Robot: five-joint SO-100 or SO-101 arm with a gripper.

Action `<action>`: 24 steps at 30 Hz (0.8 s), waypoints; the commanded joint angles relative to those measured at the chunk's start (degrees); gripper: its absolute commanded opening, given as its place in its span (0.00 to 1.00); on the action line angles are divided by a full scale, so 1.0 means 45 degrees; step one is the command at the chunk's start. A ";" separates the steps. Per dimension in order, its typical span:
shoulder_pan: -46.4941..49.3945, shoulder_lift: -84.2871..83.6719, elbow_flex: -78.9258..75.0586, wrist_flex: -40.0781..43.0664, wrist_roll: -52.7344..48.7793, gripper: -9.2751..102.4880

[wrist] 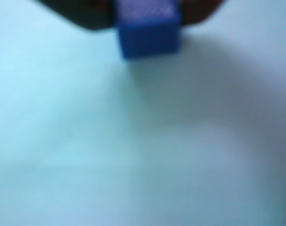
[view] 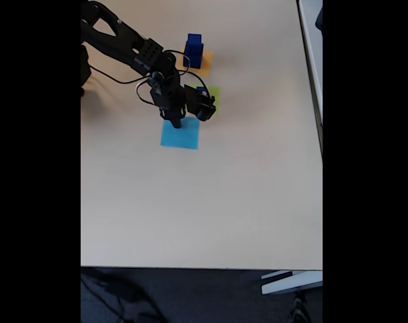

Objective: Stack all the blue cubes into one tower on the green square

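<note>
Step in hand looks like a pick: black two-finger gripper is down over the flat light-blue paper square, near the far left part of the beige table in the fixed view. In the wrist view a dark royal-blue solid cube sits at the top edge, between the dark finger shapes on either side of it, light-blue paper filling the rest of the frame. Picture is blurred, but the jaws are pinching the cube; I can't tell if it's lifted or resting on the paper. The lime-green paper square is just beyond the light-blue one, mostly hidden behind the gripper body; a bit of blue shows at it, likely a cube already there, too small to confirm. Further back, a blue stack of two cubes stands on the orange-yellow paper square, near the table's far edge. Judgement: early in the task. Next move needs a straight lift clear of the paper, then a short carry toward the far edge to green and a centred release.
</note>
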 commanded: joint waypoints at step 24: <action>-0.3047 0.1328 -0.5098 0.3086 0.4844 0.10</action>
